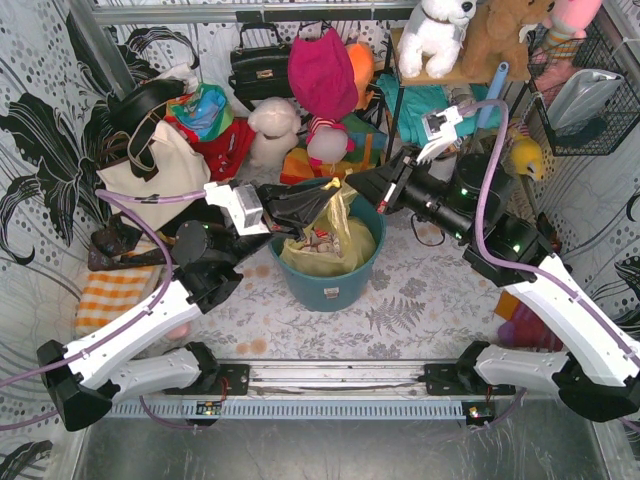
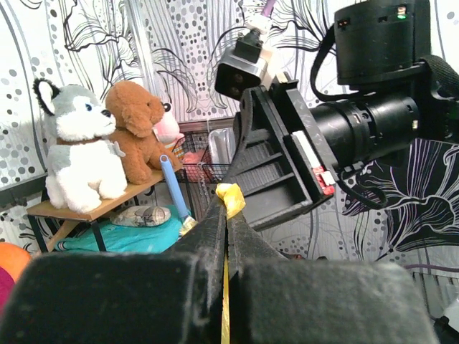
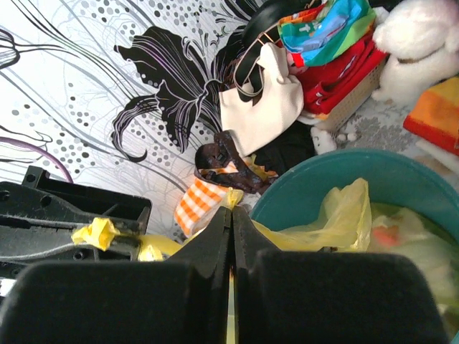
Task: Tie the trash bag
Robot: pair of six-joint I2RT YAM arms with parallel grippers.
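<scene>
The yellow-green trash bag (image 1: 335, 235) sits in the round teal bin (image 1: 330, 285), with white-and-red paper waste showing through. My left gripper (image 1: 318, 203) is shut on a flap of the bag's rim; a yellow tip (image 2: 231, 197) sticks out past its closed fingers. My right gripper (image 1: 350, 184) is shut on another flap of the bag, whose yellow tip (image 3: 234, 198) shows above its fingers. The two grippers meet tip to tip above the bin's far rim. In the right wrist view the bag (image 3: 337, 218) spreads over the bin (image 3: 401, 179).
A cream tote bag (image 1: 150, 165) with black straps stands at the left, an orange checked cloth (image 1: 110, 295) below it. Plush toys (image 1: 435, 35), a black handbag (image 1: 262, 65) and a pink bag (image 1: 322, 70) crowd the back. A wire basket (image 1: 590, 100) hangs at the right.
</scene>
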